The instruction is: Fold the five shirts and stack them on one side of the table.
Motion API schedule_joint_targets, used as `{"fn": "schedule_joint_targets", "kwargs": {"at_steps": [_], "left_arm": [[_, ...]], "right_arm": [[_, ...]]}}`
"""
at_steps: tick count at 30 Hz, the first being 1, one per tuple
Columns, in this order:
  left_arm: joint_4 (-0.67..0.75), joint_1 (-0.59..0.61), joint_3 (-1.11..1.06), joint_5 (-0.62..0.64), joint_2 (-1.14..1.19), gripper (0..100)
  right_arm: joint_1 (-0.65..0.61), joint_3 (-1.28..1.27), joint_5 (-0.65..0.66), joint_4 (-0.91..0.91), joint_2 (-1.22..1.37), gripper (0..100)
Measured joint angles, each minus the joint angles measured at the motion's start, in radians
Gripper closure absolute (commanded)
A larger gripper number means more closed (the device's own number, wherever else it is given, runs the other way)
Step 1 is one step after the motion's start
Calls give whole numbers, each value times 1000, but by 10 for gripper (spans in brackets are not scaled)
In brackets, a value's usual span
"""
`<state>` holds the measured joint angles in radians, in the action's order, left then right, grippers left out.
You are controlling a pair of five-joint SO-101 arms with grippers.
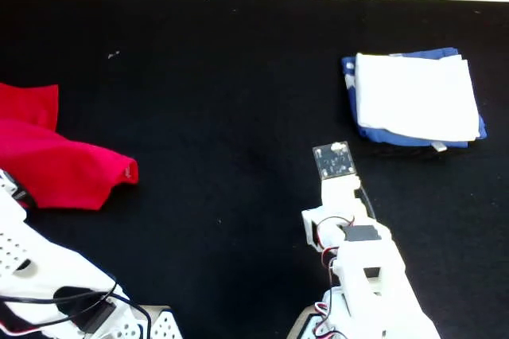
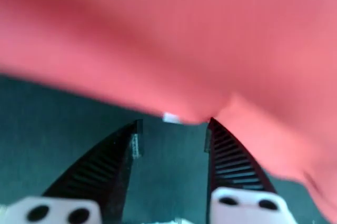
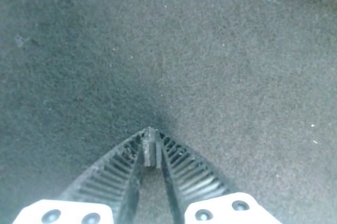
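The red shirt (image 1: 56,160) lies crumpled and unfolded at the left edge of the high view, about mid-height, with one rounded end reaching toward the middle of the black table (image 1: 223,100). Over at the upper right of that view is a folded pile: a white shirt (image 1: 413,94) lying flat on top of a blue shirt (image 1: 413,138), whose edges stick out around it on the left, bottom and right. The two piles are well apart, with bare black cloth between them.

The left arm (image 1: 40,275) comes in from the lower left corner, right beside the red shirt. From its wrist camera, the left gripper (image 2: 174,126) is about half open with nothing between its fingers. The red shirt (image 2: 184,40) sits just beyond the fingertips, and its lower edge meets the tip of one finger.

The right arm (image 1: 358,251) stands at the lower middle-right of the high view, below and to the left of the folded pile and not touching it. Its wrist camera shows the right gripper (image 3: 151,140) pinched closed and empty, its tips pressed together just over the dark table (image 3: 168,45)
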<state>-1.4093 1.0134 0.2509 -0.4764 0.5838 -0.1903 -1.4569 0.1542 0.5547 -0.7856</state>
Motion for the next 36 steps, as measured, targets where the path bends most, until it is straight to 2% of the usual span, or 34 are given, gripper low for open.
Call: {"fn": "schedule_joint_targets", "kwargs": {"at_steps": [5, 15, 16, 19, 24, 28, 36], "left_arm": [[115, -9, 0, 69, 23, 798], [144, -121, 2, 222, 44, 807], [144, -132, 3, 241, 44, 834], [144, -164, 15, 296, 44, 1000], [150, -238, 69, 344, 51, 991], [81, -292, 160, 345, 25, 992], [-149, -434, 382, 345, -120, 992]], "right_arm": [[0, 0, 0, 0, 0, 991], [0, 0, 0, 0, 0, 991], [0, 0, 0, 0, 0, 991], [0, 0, 0, 0, 0, 991], [0, 0, 0, 0, 0, 991], [0, 0, 0, 0, 0, 991], [0, 0, 0, 0, 0, 991]]}}
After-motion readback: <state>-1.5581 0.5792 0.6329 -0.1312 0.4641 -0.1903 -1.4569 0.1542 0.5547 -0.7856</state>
